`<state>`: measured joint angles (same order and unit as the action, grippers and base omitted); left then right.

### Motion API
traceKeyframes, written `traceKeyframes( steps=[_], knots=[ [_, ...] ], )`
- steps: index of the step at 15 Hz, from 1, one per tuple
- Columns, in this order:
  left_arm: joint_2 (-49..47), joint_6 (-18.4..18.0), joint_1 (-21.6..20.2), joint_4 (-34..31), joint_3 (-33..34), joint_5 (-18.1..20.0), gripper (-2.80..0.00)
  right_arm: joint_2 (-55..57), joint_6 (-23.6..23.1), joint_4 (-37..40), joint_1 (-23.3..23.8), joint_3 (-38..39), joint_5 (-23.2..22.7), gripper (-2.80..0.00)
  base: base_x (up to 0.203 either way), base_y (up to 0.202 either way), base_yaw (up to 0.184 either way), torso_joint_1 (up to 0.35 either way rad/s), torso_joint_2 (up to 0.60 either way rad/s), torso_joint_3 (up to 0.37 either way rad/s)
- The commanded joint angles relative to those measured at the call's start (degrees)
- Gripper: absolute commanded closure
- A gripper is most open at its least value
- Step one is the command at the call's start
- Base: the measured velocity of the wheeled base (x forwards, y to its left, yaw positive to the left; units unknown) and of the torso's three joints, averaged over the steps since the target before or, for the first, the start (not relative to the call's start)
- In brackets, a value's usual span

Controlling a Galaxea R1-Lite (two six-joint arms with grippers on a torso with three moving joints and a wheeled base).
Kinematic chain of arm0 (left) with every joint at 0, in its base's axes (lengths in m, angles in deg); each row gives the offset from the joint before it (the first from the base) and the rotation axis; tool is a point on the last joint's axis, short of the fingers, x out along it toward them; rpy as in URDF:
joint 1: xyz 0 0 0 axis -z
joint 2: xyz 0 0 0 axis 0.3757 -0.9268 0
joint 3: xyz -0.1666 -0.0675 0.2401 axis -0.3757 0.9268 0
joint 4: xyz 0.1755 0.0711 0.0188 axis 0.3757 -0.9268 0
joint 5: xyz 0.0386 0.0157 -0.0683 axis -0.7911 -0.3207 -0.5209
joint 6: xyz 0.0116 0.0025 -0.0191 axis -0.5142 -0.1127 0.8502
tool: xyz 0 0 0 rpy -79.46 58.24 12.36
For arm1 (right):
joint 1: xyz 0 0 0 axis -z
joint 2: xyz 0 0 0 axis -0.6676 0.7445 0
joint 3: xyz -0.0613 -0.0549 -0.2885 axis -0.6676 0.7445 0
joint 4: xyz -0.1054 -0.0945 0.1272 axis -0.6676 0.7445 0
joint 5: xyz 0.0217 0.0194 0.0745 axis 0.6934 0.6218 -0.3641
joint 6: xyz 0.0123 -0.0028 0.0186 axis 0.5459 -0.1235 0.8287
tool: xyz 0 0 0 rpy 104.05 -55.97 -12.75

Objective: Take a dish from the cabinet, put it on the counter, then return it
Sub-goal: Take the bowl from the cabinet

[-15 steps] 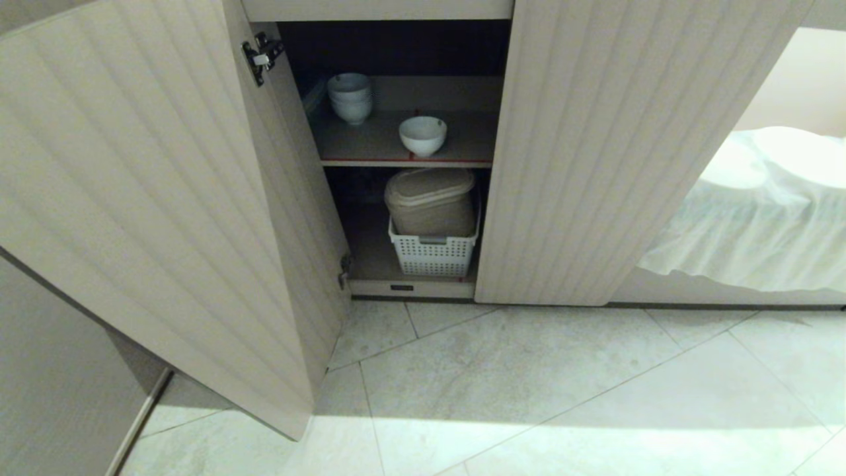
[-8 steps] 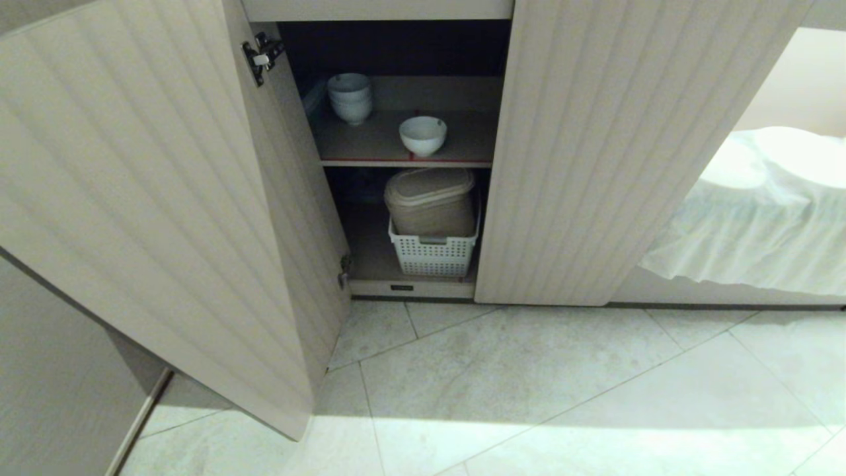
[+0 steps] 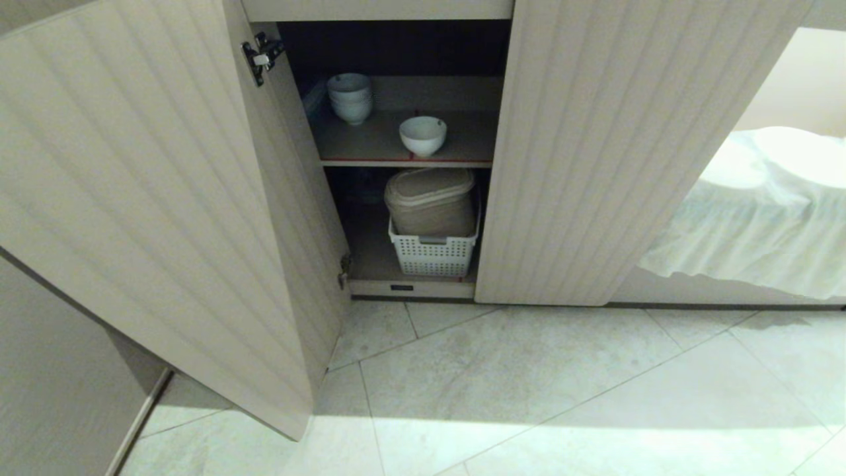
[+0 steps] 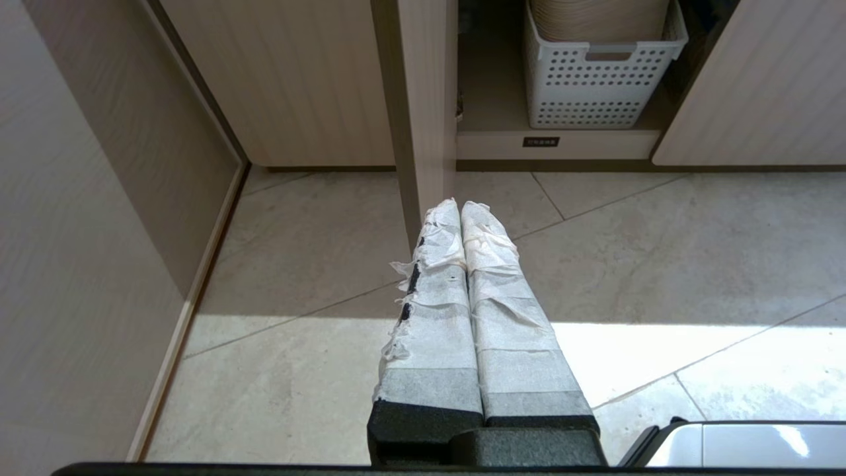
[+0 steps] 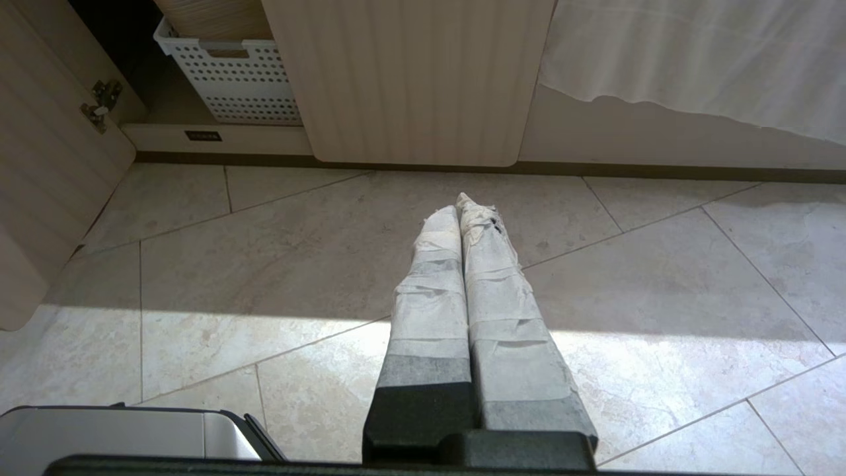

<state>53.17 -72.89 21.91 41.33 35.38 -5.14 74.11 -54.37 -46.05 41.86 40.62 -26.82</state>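
The cabinet (image 3: pixel 581 152) stands with its left door (image 3: pixel 145 198) swung wide and the right door closed. On its upper shelf, edged in red tape, the dish (image 3: pixel 422 135), a small white bowl, stands alone and upright near the front. My left gripper (image 4: pixel 461 206) hangs low over the floor tiles, shut with nothing in it, close to the open door's edge (image 4: pixel 423 99). My right gripper (image 5: pixel 461 206) is likewise shut and empty above the floor in front of the right door (image 5: pixel 410 79). Neither arm shows in the head view. The counter is out of view.
A stack of white bowls (image 3: pixel 350 98) sits at the shelf's back left. Below, a white perforated basket (image 3: pixel 434 251) holds a beige lidded container (image 3: pixel 429 198). A white cloth (image 3: pixel 760 211) drapes an opening to the right. Tiled floor (image 3: pixel 529 383) lies before the cabinet.
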Motion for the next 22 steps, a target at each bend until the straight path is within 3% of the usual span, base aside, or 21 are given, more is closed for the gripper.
traceKeyframes(
  steps=[1,22],
  knots=[
    [0.0,-0.1,0.0,0.0,0.0,0.0,0.00,0.0,0.0,0.0,-0.1,0.0,0.0,0.00,0.000,0.000,0.000,0.000,0.00,0.000],
    [0.0,-0.8,0.0,-0.1,0.0,-0.1,0.00,0.0,0.0,0.0,-0.1,0.0,0.0,0.00,0.000,0.000,0.000,0.000,0.00,0.000]
  ],
)
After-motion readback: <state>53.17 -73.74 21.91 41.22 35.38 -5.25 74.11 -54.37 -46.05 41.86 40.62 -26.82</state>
